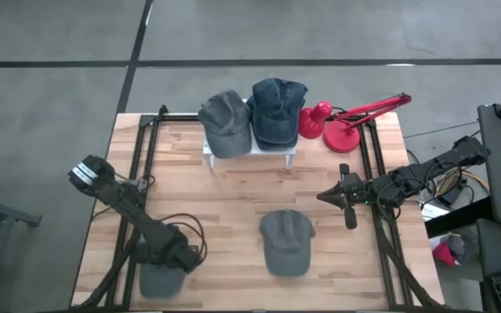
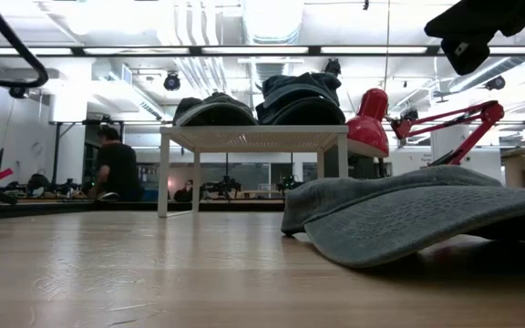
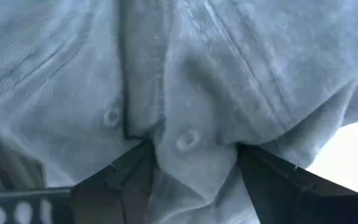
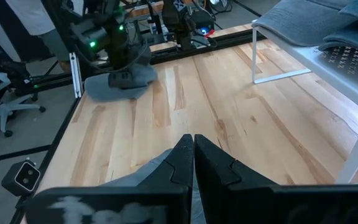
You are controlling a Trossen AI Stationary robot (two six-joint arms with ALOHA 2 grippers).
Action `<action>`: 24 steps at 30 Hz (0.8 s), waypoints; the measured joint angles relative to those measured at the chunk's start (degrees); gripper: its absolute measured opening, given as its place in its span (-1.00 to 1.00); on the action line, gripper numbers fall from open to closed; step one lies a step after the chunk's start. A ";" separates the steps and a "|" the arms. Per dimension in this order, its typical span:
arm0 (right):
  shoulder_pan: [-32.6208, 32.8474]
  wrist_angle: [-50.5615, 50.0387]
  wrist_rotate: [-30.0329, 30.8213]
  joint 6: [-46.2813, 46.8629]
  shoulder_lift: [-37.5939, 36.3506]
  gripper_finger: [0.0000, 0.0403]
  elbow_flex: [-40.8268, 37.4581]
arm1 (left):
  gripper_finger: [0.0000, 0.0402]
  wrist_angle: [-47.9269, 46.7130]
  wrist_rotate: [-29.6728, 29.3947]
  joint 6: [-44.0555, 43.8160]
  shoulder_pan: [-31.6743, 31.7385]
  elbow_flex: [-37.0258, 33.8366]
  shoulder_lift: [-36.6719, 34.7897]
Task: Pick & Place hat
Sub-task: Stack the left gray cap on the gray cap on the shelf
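Grey hat (image 1: 160, 280): my left tool (image 1: 174, 258) pinches its crown (for lifting); right tool (image 1: 347, 202) clenched, hovering idle.

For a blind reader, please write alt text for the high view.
Left gripper presses on a grey hat at the wooden table's near left corner. Another grey hat lies mid-table; several hats sit on a white stand; the right gripper hovers, shut.

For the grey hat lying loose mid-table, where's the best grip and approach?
Judging by its pose, pinch the crown of the grey hat from straight above. It lies flat on the table, its soft crown bunches between fingers, and its brim lies too low to get under. The right gripper, shut, is nearest.
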 joint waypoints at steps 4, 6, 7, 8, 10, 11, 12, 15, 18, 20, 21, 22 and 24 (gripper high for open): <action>-0.01 0.02 0.01 0.28 0.00 -0.94 0.00 | -0.07 2.11 -0.85 0.35 0.08 -1.91 0.07; -0.01 0.00 -0.01 1.20 0.00 -0.94 0.00 | -0.21 2.22 -2.16 0.62 -0.01 -2.13 0.13; -0.01 0.00 0.00 1.43 0.00 -0.94 0.00 | -0.28 2.39 -2.67 0.73 0.01 -2.11 0.15; -0.01 0.00 -0.01 1.49 0.01 -0.94 0.00 | -0.36 2.44 -3.05 0.85 0.05 -2.10 0.17; 0.00 0.00 -0.01 1.50 0.00 -0.94 0.00 | -0.54 2.71 -4.37 1.57 0.00 -1.89 0.21; -0.01 0.00 -0.01 1.50 0.01 -0.94 0.00 | -0.62 2.93 -5.08 1.84 -0.02 -1.84 0.22; 0.00 0.00 0.00 1.50 0.01 -0.94 0.00 | -0.72 3.20 -5.69 2.01 -0.01 -1.86 0.22; -0.01 -0.02 -0.01 1.49 0.00 -0.94 0.00 | -0.93 3.58 -7.52 2.09 0.01 -1.86 0.24; 0.01 -0.02 -0.01 1.51 0.00 -0.94 0.00 | -0.94 3.93 -7.95 2.60 0.01 -1.86 0.26; -0.01 -0.05 0.00 1.51 0.01 -0.94 0.00 | -0.96 3.79 -8.95 2.96 0.02 -1.10 0.28; -0.01 -0.05 -0.01 1.51 0.02 -0.94 0.00 | -0.97 3.69 -9.47 3.16 0.05 -0.57 0.31; 0.00 -0.04 0.00 1.51 0.00 -0.94 0.00 | -0.97 3.34 -9.95 3.20 0.08 0.17 0.32; 0.00 -0.07 -0.01 1.51 0.00 -0.94 0.00 | -0.97 1.95 -11.25 3.44 0.07 1.95 0.36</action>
